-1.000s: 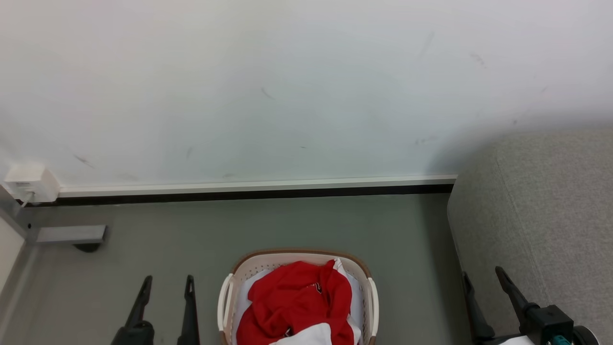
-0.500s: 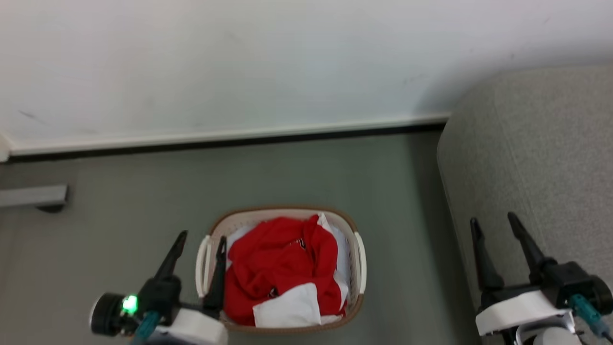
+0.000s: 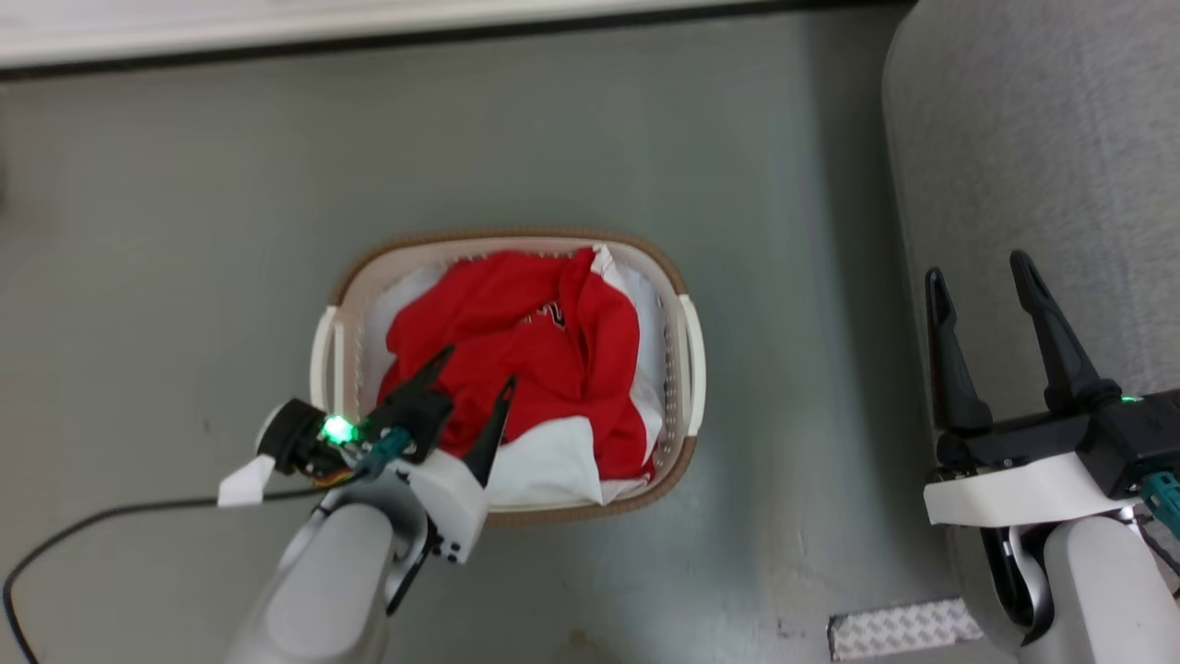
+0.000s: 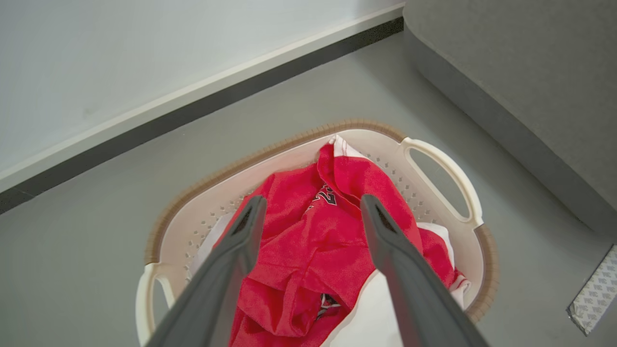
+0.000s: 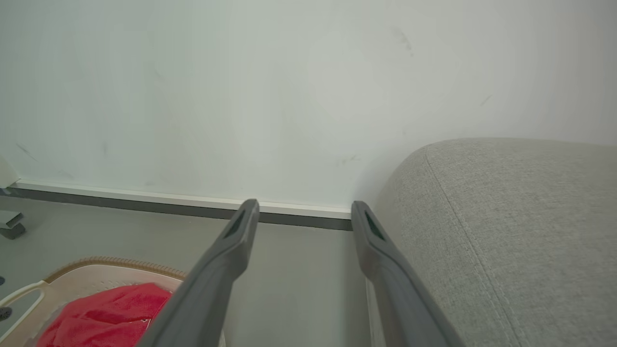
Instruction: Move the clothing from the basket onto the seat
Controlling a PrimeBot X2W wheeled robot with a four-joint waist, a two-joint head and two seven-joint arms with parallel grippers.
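Our left tool [image 3: 480, 363], wide, has since come above the red jersey [image 3: 535, 323], still in basket [image 3: 516, 236]; right tool [image 3: 976, 266] wide too.

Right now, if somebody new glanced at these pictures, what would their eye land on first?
The bright red jersey, crumpled in the cream basket on the grey floor mid-scene, grabs the eye first. Next comes the left hand, open and poised over the jersey's near side. The big light grey sofa takes up the right side, with the right hand open near its edge.
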